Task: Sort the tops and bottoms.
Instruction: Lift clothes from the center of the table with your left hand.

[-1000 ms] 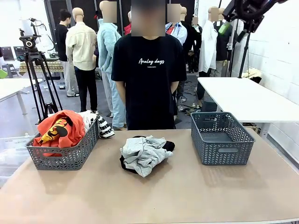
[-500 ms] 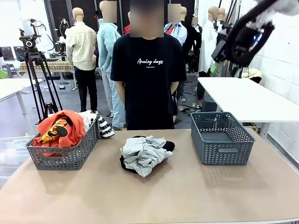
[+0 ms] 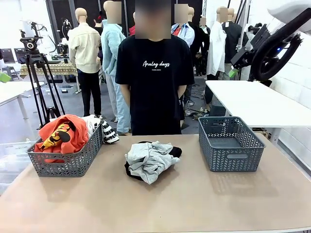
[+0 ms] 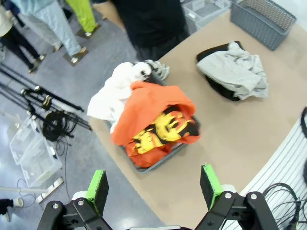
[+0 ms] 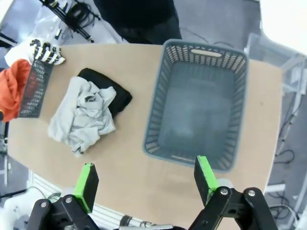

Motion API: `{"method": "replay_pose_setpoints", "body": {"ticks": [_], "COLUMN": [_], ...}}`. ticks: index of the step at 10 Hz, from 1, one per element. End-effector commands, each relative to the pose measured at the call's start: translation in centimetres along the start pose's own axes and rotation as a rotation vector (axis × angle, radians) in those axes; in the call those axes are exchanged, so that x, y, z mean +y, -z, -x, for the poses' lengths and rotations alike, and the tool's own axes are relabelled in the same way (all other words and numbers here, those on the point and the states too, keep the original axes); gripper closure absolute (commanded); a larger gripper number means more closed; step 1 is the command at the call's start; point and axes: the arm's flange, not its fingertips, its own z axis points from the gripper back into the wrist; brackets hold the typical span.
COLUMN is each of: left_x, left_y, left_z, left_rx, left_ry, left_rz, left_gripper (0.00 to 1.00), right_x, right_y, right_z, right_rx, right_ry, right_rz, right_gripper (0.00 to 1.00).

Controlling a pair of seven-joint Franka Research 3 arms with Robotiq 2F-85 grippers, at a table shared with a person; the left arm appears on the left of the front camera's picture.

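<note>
left hand (image 4: 153,183) apart, high above orange shirt (image 4: 153,117) and white shirt (image 4: 111,96). right hand (image 5: 144,175) apart above basket (image 5: 157,112); grey shirt (image 5: 84,117), black bottoms (image 5: 119,95) beside. Three shirts, one bottoms, two baskets.

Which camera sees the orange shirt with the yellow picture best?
The left wrist view: it looks down on the orange shirt, yellow-black graphic included. The front view shows it side-on in the left basket; the right wrist view catches just an edge of it.

We see the black bottoms (image 3: 176,152) mostly buried under the grey shirt (image 3: 148,160) at frame centre, their shape untellable.
</note>
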Motion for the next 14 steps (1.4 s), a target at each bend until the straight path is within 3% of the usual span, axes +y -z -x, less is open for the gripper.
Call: {"method": "replay_pose_setpoints", "body": {"ticks": [1, 4, 5, 6, 10, 11, 12, 14], "left_x": [-7.7, -15.0, -14.0, -14.7, -14.9, -18.4, -21.4, -26.0], "left_y": [0.5, 3.8, 4.8, 2.6, 3.3, 4.6, 7.6, 14.4], "left_z": [-1.3, -3.4, -3.7, -3.3, -3.4, -5.3, -7.5, -11.2], "left_rx": [-0.100, -0.166, -0.164, -0.116, -0.130, -0.278, -0.315, -0.280], "left_ry": [0.023, 0.043, 0.036, 0.066, 0.069, 0.071, 0.072, 0.108], "left_rz": [0.096, 0.154, 0.105, 0.159, 0.147, 0.197, 0.248, 0.364], "left_gripper": [0.00, 0.00, 0.00, 0.00, 0.00, 0.00, 0.00, 0.00], "right_x": [0.2, 0.2, 0.2, 0.2, 0.2, 0.2, 0.2, 0.2], "right_y": [0.2, 0.2, 0.2, 0.2, 0.2, 0.2, 0.2, 0.2], "right_z": [-0.7, -0.7, -0.7, -0.7, -0.7, -0.7, -0.7, -0.7], "right_rx": [0.030, 0.030, 0.030, 0.030, 0.030, 0.030, 0.030, 0.030], "right_ry": [0.012, 0.012, 0.012, 0.012, 0.012, 0.012, 0.012, 0.012], "right_rz": [0.006, 0.006, 0.006, 0.006, 0.006, 0.006, 0.006, 0.006], "right_gripper": [0.00, 0.00, 0.00, 0.00, 0.00, 0.00, 0.00, 0.00]}}
